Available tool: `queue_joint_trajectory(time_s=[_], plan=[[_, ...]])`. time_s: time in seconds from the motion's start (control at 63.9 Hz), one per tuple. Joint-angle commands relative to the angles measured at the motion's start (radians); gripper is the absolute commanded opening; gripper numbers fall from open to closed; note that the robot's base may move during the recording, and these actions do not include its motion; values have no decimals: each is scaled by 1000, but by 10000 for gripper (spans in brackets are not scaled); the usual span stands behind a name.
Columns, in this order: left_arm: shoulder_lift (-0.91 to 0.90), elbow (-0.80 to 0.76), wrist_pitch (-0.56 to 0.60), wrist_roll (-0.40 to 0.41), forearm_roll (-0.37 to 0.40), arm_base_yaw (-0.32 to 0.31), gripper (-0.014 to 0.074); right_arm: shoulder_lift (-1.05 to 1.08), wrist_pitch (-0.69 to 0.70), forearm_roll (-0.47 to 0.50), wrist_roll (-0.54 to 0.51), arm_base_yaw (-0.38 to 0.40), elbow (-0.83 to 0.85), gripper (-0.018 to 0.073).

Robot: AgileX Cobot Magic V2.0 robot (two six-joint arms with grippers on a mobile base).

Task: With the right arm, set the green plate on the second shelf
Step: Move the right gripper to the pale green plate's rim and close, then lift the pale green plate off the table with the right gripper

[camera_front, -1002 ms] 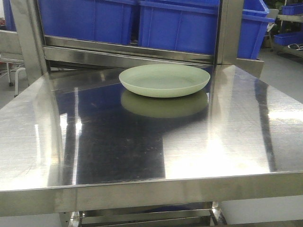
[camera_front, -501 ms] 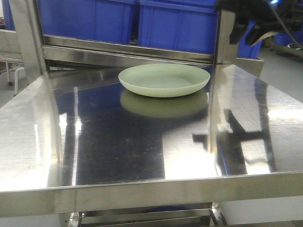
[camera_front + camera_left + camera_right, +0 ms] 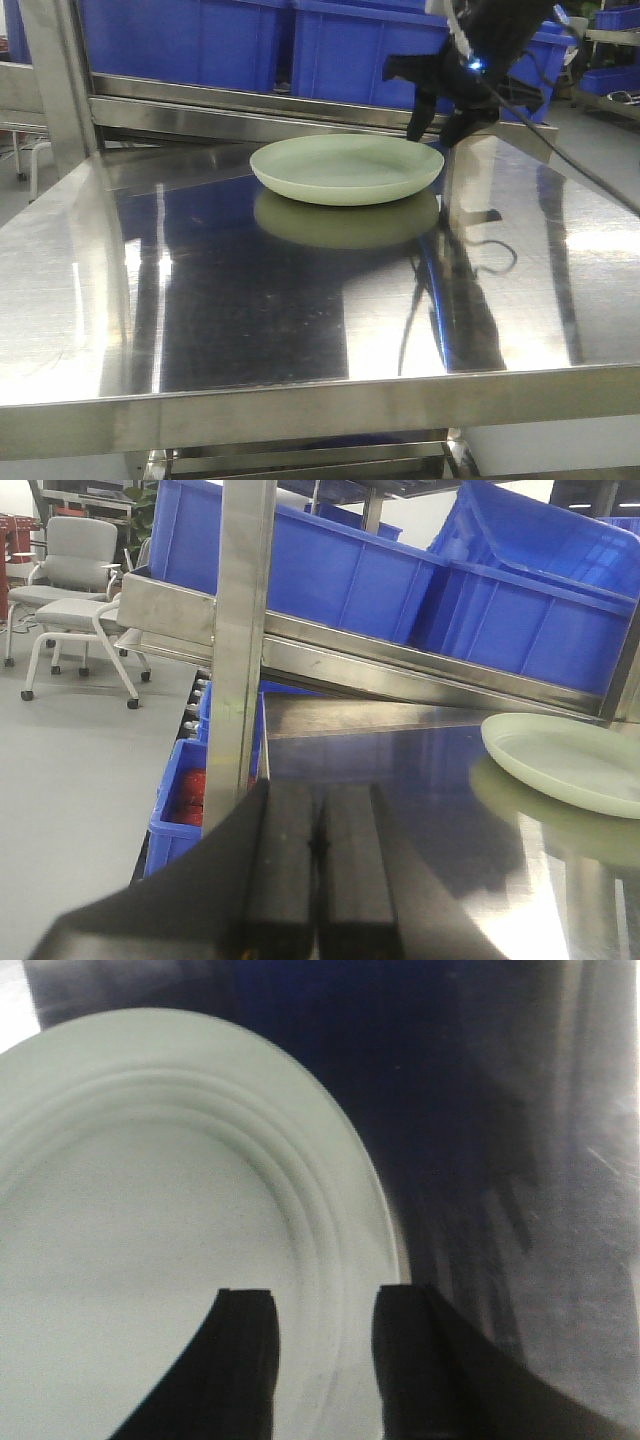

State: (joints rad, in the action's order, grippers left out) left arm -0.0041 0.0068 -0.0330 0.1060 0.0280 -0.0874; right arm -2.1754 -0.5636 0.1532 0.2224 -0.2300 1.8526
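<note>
The green plate (image 3: pixel 347 170) lies flat at the back of a shiny steel surface (image 3: pixel 250 300). It also shows in the left wrist view, the green plate (image 3: pixel 570 760) at the right edge. My right gripper (image 3: pixel 437 128) hangs just over the plate's right rim, on a black arm with a blue light and trailing cables. In the right wrist view the right gripper (image 3: pixel 325 1295) is open, its two fingers straddling the rim of the green plate (image 3: pixel 150 1210) from above with nothing gripped. My left gripper (image 3: pixel 318 790) is shut and empty, raised well above the surface's left side.
Blue bins (image 3: pixel 370 50) fill the steel shelf (image 3: pixel 270 105) just behind and above the plate. Steel uprights stand at the left (image 3: pixel 55 80) and right (image 3: pixel 482 70), the right one close beside my right arm. A blue crate (image 3: pixel 180 800) and a chair (image 3: pixel 75 580) sit off the left side.
My right arm has come in from the upper right and dropped down to the plate's right rim. The plate has not moved.
</note>
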Motion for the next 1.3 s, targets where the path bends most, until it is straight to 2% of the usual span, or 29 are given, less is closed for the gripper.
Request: queue_joint_trajectory(time_s=[0.0,0.626,0.83,0.94,1.002,1.081,1.128,1.175,1.284], plan=[[-16,41,89,3,8,-3,130,37,98,11,1,6,64,388],[-16,41,89,3,8,-3,130,-8,84,-104,1,10,103,388],[-16,41,89,3,8,-3,130,-35,40,-92,1,8,103,377],[-16,41,89,3,8,-3,130,-39,29,-78,1,4,103,326],[-16,41,89,3,8,-3,130,-39,29,-75,1,2,103,260],[-16,41,89,3,8,-3,130,-39,21,-75,1,2,103,148],[-16,41,89,3,8,-3,130,-39,3,-75,1,1,103,32],[-16,41,89,3,8,-3,130,-37,-11,-75,1,1,103,59],[-16,41,89,3,8,-3,130,-8,-53,-77,1,2,103,56]])
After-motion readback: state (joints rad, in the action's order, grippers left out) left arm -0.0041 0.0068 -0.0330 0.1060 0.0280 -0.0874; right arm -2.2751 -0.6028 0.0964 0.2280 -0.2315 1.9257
